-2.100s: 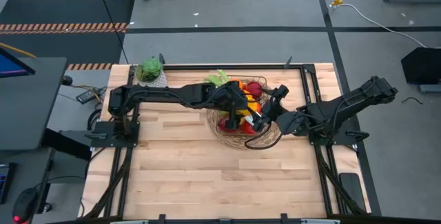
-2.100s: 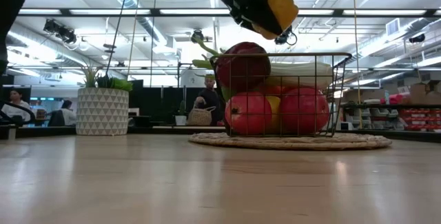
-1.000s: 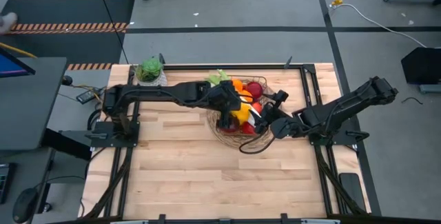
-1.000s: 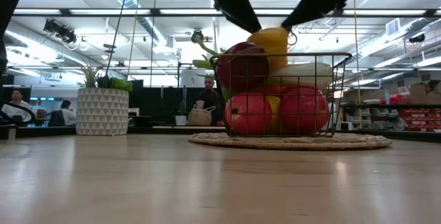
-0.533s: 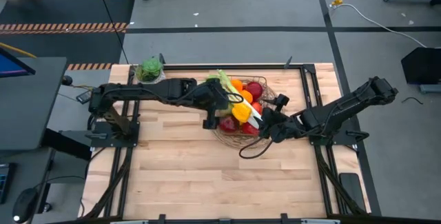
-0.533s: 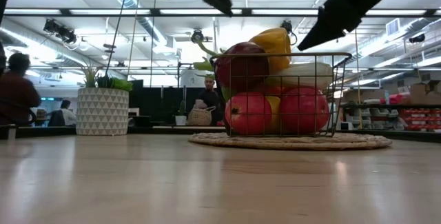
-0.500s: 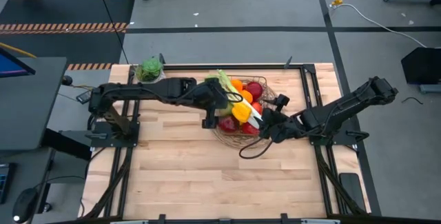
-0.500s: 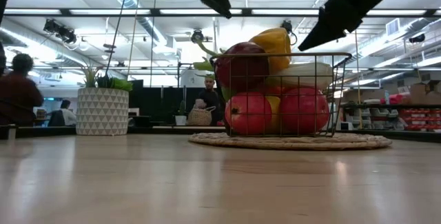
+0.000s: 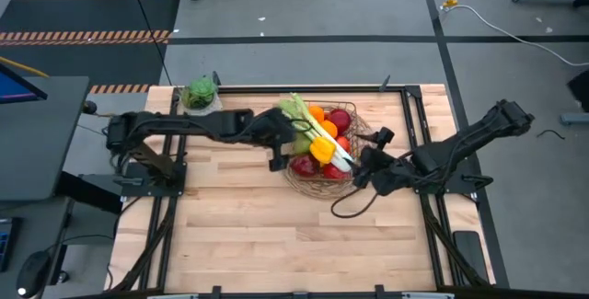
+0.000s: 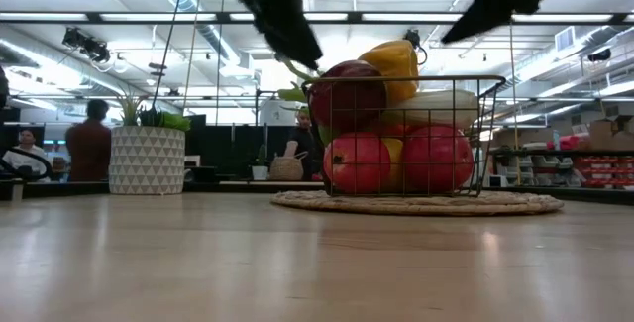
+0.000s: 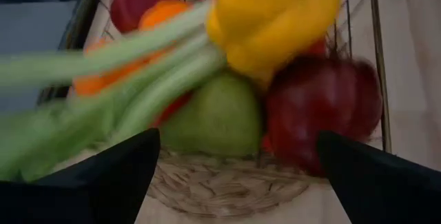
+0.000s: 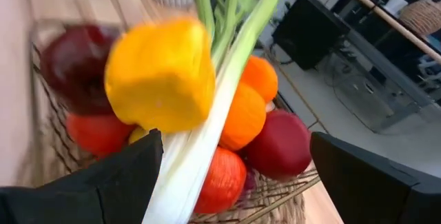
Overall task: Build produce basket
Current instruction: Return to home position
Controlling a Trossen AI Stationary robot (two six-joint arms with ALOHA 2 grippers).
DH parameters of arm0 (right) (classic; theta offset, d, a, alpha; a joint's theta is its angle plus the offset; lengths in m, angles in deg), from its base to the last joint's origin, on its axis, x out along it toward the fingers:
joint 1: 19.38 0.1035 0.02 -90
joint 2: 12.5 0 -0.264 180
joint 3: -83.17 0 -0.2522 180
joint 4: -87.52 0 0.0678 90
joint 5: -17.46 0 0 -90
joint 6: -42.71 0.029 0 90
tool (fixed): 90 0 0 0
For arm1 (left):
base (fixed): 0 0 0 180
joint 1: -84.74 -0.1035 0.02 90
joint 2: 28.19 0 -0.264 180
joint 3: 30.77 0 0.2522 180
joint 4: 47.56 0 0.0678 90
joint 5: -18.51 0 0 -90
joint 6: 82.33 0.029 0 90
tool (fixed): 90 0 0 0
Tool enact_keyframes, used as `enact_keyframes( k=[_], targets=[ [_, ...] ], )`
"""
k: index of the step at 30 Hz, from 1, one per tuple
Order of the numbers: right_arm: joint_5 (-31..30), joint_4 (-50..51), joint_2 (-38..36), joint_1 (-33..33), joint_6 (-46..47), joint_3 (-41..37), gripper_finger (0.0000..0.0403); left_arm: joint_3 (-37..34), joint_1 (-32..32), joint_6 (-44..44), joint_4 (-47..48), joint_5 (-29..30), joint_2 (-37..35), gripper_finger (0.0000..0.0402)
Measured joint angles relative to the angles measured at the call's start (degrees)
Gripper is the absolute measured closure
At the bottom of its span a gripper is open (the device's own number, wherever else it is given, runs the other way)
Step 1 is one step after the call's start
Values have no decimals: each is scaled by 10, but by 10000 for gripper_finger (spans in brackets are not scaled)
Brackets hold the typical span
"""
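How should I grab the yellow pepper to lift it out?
Pinch the pepper across its fat body, coming straight down from above. It sits on top, uncovered. Probably best to set the pinch so it misses the leek lying alongside.

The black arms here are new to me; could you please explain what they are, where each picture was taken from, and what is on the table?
They are two robot arms at a wooden table. One picture looks straight down, one looks level across the tabletop, and two come from cameras on the arms' wrists. The left claw and right claw sit either side of the basket, both open and holding nothing. The basket is heaped with produce, a yellow pepper and a leek on top. A potted plant stands at a table corner on the left arm's side.
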Motion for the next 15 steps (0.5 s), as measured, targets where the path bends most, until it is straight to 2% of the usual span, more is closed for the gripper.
enact_keyframes(
  k=[4, 9, 15],
  targets=[
    [-2, 2, -50, 18, 1, 9, 30, -108, 2, -20, -108, -1, -76, 6],
    [2, 7, -109, 38, 10, 10, 30, -264, 21, -62, -220, -1, -213, 6],
    [-4, 68, -167, 58, 24, 10, 30, -433, 59, -109, -348, -2, -352, 6]
  ],
)
